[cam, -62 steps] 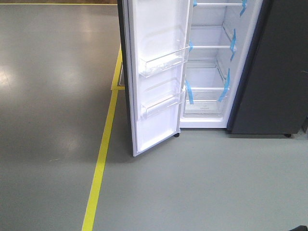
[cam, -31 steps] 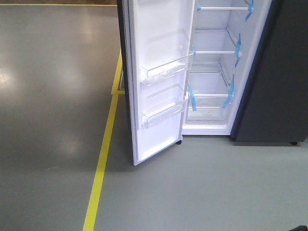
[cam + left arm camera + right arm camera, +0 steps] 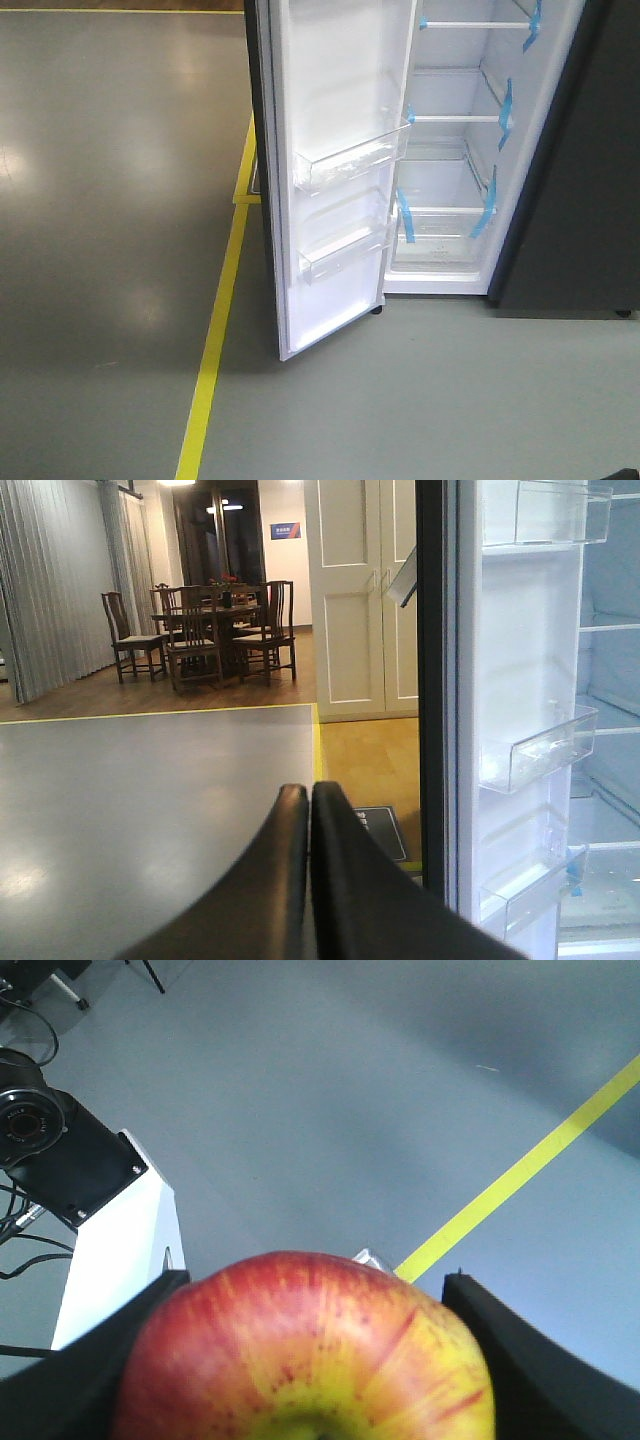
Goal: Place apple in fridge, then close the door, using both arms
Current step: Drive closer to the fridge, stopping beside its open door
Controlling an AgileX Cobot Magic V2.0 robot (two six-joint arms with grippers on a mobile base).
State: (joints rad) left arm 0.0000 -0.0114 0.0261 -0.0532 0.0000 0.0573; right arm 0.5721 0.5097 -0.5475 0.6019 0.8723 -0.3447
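The fridge (image 3: 450, 170) stands ahead with its left door (image 3: 335, 100) swung wide, showing a white inside, clear shelves and blue tape strips. In the left wrist view the fridge (image 3: 520, 680) is on the right. My left gripper (image 3: 309, 790) is shut with nothing between its black fingers, and it hangs over the grey floor left of the door's edge. A red apple (image 3: 300, 1350) with a yellow patch fills the right wrist view. My right gripper (image 3: 315, 1280) is shut on it, one black finger (image 3: 90, 1360) on each side. Neither gripper appears in the front view.
A yellow floor line (image 3: 215, 340) runs left of the open door. The fridge's dark right door (image 3: 580, 180) is closed. Dining chairs and a table (image 3: 200, 630) and white cupboard doors (image 3: 360, 590) stand far behind. The robot's white body (image 3: 110, 1250) is left of the apple in the right wrist view.
In the front view the fridge has slid down and slightly right and looks a little larger, as if the base had rolled nearer. The door is still open.
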